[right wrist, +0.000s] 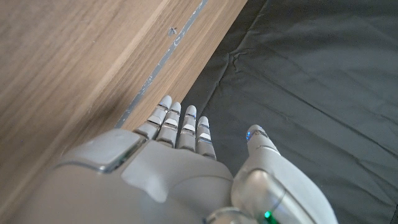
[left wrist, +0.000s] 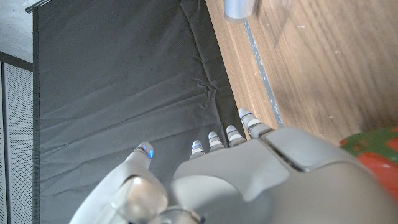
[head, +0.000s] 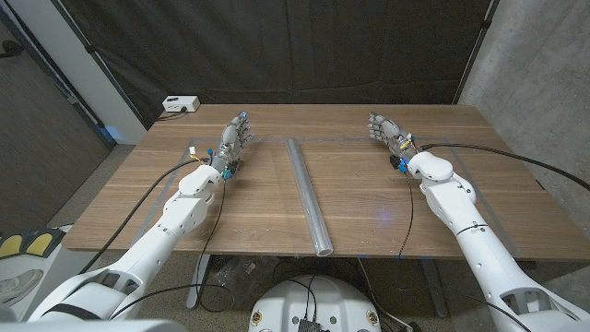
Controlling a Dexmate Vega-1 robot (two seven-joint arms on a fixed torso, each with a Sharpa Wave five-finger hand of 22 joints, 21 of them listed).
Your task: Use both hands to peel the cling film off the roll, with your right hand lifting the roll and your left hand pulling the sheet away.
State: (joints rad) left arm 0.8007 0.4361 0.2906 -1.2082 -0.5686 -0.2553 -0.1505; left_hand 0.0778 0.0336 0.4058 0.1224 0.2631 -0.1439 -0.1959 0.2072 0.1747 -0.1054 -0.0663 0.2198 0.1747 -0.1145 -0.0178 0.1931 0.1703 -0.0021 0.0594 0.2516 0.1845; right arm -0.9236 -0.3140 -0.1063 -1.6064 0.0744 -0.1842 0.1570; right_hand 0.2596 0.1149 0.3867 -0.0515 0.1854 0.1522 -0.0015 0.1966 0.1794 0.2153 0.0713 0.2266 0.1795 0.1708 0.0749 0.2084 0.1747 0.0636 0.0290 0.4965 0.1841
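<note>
Head view: the wooden table (head: pixel 369 207) spans the scene, with a dark curtain (head: pixel 323 55) hanging behind its far edge. The cling film roll (head: pixel 308 194) lies along the middle of the table, running from near the far side to the near edge, between the two arms and well apart from both. No sheet can be seen pulled off it. The left hand (head: pixel 233 143) stands at the far left of the table, fingers stretched out and holding nothing. The right hand (head: pixel 385 130) stands at the far right, likewise released, fingers extended and empty. A small white box (head: pixel 180 104) sits on the table's far left corner.

In the left wrist view, the left hand (left wrist: pixel 249 168) points its fingers toward the curtain (left wrist: pixel 124 93), with one end of the roll (left wrist: pixel 239 7) showing on the table (left wrist: pixel 323 68). In the right wrist view, the right hand (right wrist: pixel 168 168) reaches over the table (right wrist: pixel 74 62) edge, fingers straight and close together.
</note>
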